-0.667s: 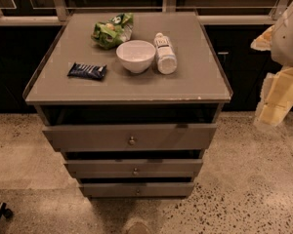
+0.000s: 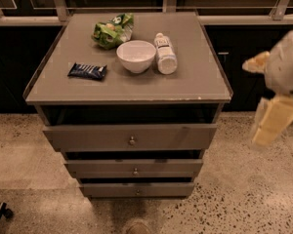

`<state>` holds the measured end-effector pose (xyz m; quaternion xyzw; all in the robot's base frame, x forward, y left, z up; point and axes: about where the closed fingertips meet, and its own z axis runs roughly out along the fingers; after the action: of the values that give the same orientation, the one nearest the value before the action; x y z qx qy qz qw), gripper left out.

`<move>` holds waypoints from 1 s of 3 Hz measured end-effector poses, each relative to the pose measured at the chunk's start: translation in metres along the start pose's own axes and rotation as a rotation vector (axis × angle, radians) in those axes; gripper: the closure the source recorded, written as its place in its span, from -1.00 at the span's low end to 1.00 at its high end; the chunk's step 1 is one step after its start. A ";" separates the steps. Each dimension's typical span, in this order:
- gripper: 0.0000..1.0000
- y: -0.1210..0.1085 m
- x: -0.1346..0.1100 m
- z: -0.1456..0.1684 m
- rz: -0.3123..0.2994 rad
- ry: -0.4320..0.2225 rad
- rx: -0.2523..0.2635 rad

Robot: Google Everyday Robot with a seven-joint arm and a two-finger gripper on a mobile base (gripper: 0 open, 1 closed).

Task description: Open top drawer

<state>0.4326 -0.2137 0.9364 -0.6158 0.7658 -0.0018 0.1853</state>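
Currently the gripper [image 2: 254, 104] hangs at the right edge of the camera view, off the right side of the cabinet and apart from it. Its two cream fingers [image 2: 271, 121] stand wide apart and hold nothing: one points left at about the height of the surface, the other points down toward the floor [image 2: 244, 199]. The nearest item to them is the right front corner of the grey surface [image 2: 195, 82]. The top drawer [image 2: 88, 138] sits directly under that surface, to the lower left of the gripper. It is the widest of three stacked fronts and carries one small round knob [image 2: 132, 141] at its middle. A dark gap shows between the front edge of the surface and the upper edge of this drawer front. Nothing touches the knob. Below it lie the middle drawer [image 2: 97, 168] and the bottom drawer [image 2: 107, 189], each narrower than the one above. On the surface, a white bottle [image 2: 165, 53] lies on its side just beside a white bowl [image 2: 136, 56]. A green bag [image 2: 113, 30] lies behind the bowl, and a dark blue snack bar [image 2: 87, 71] lies to the left.
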 end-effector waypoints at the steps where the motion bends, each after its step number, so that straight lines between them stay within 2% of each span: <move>1: -1.00 0.040 0.017 0.087 0.002 -0.185 -0.101; 2: -1.00 0.088 0.022 0.183 0.122 -0.427 -0.199; 3: -0.64 0.086 0.026 0.207 0.238 -0.544 -0.178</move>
<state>0.4059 -0.1708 0.7165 -0.5134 0.7520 0.2521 0.3278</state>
